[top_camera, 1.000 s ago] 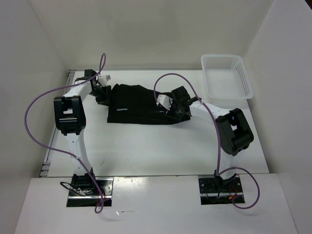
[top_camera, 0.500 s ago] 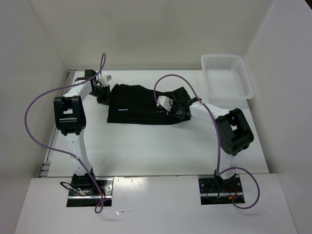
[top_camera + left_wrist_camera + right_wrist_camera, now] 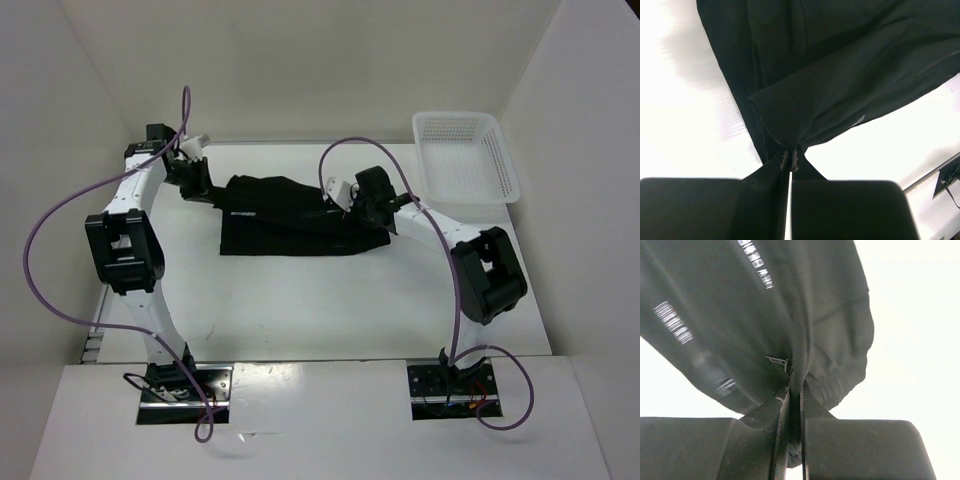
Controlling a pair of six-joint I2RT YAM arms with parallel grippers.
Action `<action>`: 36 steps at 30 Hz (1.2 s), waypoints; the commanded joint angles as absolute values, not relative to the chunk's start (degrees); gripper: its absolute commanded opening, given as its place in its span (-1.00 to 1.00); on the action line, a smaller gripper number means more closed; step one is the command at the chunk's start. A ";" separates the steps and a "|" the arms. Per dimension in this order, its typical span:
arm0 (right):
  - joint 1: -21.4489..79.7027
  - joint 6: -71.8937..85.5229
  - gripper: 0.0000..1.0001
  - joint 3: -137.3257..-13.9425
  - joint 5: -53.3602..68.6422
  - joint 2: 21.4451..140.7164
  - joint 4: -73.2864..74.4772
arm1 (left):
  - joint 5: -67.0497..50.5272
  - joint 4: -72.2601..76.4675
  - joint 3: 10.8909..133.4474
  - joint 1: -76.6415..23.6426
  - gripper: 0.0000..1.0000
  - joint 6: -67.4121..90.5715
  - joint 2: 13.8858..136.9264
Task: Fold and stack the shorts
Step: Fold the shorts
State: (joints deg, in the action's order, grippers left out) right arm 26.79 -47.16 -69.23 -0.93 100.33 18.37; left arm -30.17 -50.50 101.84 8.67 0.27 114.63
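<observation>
1. The left gripper (image 3: 790, 162) was pressed together on a bunched fold of the black shorts (image 3: 290, 215), at their left end; the cloth fanned out from the pinch in a taut cone.
2. The right gripper (image 3: 795, 385) was nearly closed, with a gathered edge of the same shorts nipped between its fingers (image 3: 775, 440), at the shorts' right end.
3. From above, the shorts lay on the far half of the white table (image 3: 300, 300), between the two arms, with their long axis running left to right across it.
4. A fold across the middle was drawn up and stretched in a line from one pinch to the other. The near edge rested flat on the table.
5. The left end tapered to a point toward the left gripper, near the table's far-left corner.
6. Small pale printed marks showed on the fabric in the right wrist view.
7. A white mesh basket (image 3: 465, 158) stood in the far-right corner, well apart from the shorts.
</observation>
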 commanded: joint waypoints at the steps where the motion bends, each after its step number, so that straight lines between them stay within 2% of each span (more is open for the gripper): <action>1: 26.02 -45.09 -0.99 -71.73 -9.12 98.78 5.13 | -31.64 -49.14 102.57 10.19 -1.00 0.00 112.94; 6: 26.02 -45.62 -0.99 -71.02 -20.28 102.13 -8.60 | -36.47 -46.49 106.78 10.20 -1.00 0.00 116.36; 11: 26.02 -44.21 -0.99 -71.55 -23.38 101.70 -13.62 | -35.95 -46.49 106.19 10.20 -1.00 0.00 115.67; 14: 26.02 -45.70 -0.99 -67.60 -19.35 98.98 -8.20 | -35.95 -47.36 102.14 10.20 -1.00 0.00 112.78; 18: 26.02 -51.23 -0.99 -59.53 -10.65 94.75 5.16 | -29.11 -49.39 92.31 8.80 -1.00 0.00 110.05; 22: 27.33 -52.38 -0.99 -53.62 -8.35 92.12 7.91 | -23.91 -50.10 84.03 8.27 -1.00 0.00 110.56; 24: 27.86 -52.38 -0.86 -52.30 -8.35 92.11 8.44 | -23.30 -50.10 82.71 8.26 -0.97 0.00 111.18; 27: 27.86 -52.38 -0.37 -52.82 -6.07 91.50 11.85 | -23.29 -50.10 82.18 7.74 -0.88 0.00 112.41; 30: 27.86 -52.38 -0.10 -54.23 -3.17 90.97 15.63 | -23.29 -50.10 81.66 7.73 -0.72 0.00 112.41; 32: 27.86 -51.86 0.00 -55.89 -1.24 89.04 17.92 | -23.29 -50.10 81.04 7.21 -0.62 0.00 111.80; 36: 27.86 -48.88 0.18 -60.98 10.41 84.73 23.72 | -21.97 -51.41 79.02 7.21 -0.40 0.00 110.65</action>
State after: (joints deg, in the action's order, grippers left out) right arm 28.25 -51.31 -54.78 0.84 90.15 19.20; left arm -23.73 -49.74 80.42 7.33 0.21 112.40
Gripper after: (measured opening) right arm 0.579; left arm 0.285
